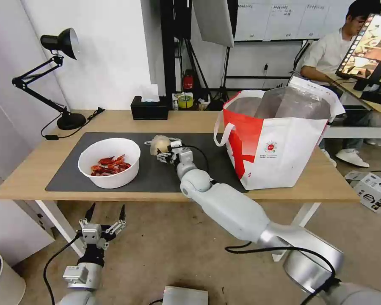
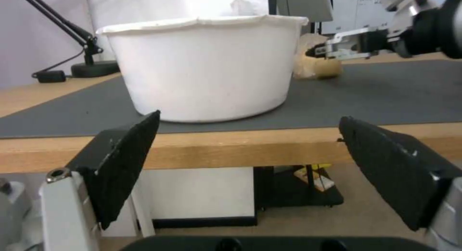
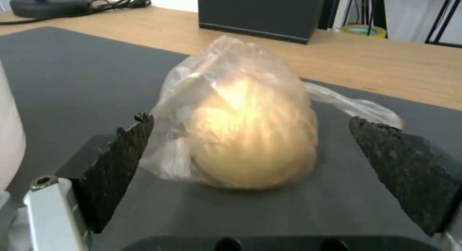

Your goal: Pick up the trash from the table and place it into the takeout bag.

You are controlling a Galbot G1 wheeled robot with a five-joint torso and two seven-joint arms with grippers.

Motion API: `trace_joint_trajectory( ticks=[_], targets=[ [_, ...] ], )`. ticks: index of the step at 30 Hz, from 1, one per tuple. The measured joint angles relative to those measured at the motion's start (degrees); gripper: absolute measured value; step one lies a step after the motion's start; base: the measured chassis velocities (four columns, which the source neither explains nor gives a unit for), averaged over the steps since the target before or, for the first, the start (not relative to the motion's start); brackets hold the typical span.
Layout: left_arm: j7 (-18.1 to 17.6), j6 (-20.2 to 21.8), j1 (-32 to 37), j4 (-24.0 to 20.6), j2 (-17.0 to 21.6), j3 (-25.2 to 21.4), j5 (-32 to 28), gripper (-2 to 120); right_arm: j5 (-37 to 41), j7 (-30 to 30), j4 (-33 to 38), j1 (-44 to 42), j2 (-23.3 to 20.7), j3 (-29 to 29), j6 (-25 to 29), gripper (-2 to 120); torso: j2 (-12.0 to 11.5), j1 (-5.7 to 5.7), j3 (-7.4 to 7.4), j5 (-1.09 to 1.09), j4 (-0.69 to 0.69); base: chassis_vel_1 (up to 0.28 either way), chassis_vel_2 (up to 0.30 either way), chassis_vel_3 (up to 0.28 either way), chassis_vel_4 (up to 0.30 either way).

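A beige bun in a clear bag (image 1: 159, 144) (image 3: 240, 132) lies on the dark grey mat (image 1: 63, 169) near the table's middle. My right gripper (image 1: 165, 153) (image 3: 250, 161) stands open around it, a finger (image 3: 122, 153) on either side and not touching it. A white bowl of red crayfish shells (image 1: 109, 162) (image 2: 202, 67) sits on the mat's left part. The white takeout bag (image 1: 279, 140) with a red side panel stands open at the table's right. My left gripper (image 1: 106, 212) (image 2: 250, 164) hangs open below the table's front edge, in front of the bowl.
A black tissue box (image 1: 149, 108) stands at the table's back edge. A black desk lamp (image 1: 57, 72) is at the back left corner. A person sits at a desk behind the bag. A white bin (image 1: 0, 275) is on the floor at the left.
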Motion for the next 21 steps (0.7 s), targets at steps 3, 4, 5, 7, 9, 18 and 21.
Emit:
trace_joint_trajectory(
  ticks=[3,4,5,7,9,18,21],
  targets=[
    [0.0,-0.5,0.0,0.2,-0.1,0.0,0.0,100,-1.0,-0.9,-3.9,1.3,1.9,-0.4,1.1,100,0.0,0.00,0.00,0.00,-0.01,0.000,0.000,0.000,0.000],
    [0.0,-0.5,0.0,0.2,-0.1,0.0,0.0,100,-1.0,-0.9,-3.9,1.3,1.9,-0.4,1.1,100,0.0,0.00,0.00,0.00,-0.01,0.000,0.000,0.000,0.000],
    [0.0,-0.6,0.0,0.3,-0.2,0.0,0.0,100,-1.2,-1.1,-5.1,1.7,2.4,-0.6,1.3,100,0.0,0.00,0.00,0.00,0.00,0.000,0.000,0.000,0.000],
    [0.0,-0.9,0.0,0.4,-0.3,0.0,0.0,100,-1.3,-1.5,-7.3,2.5,3.4,-1.2,1.6,100,0.0,0.00,0.00,0.00,0.00,0.000,0.000,0.000,0.000],
    [0.0,-0.9,0.0,0.4,-0.3,0.0,0.0,100,-1.4,-1.8,-8.8,3.0,3.9,-1.5,1.8,100,0.0,0.00,0.00,0.00,0.00,0.000,0.000,0.000,0.000],
    [0.0,-1.0,0.0,0.0,-1.0,0.5,0.2,100,-1.3,-4.0,-12.9,4.7,4.4,-3.3,2.6,86,0.0,0.00,0.00,0.01,-0.01,0.000,0.000,0.000,0.000],
    [0.0,-1.0,0.0,0.0,-1.0,0.6,0.2,100,-1.3,-4.6,-13.0,4.7,4.3,-3.4,2.7,77,0.0,0.00,0.00,0.01,0.00,0.000,0.000,0.000,0.000]
  ],
)
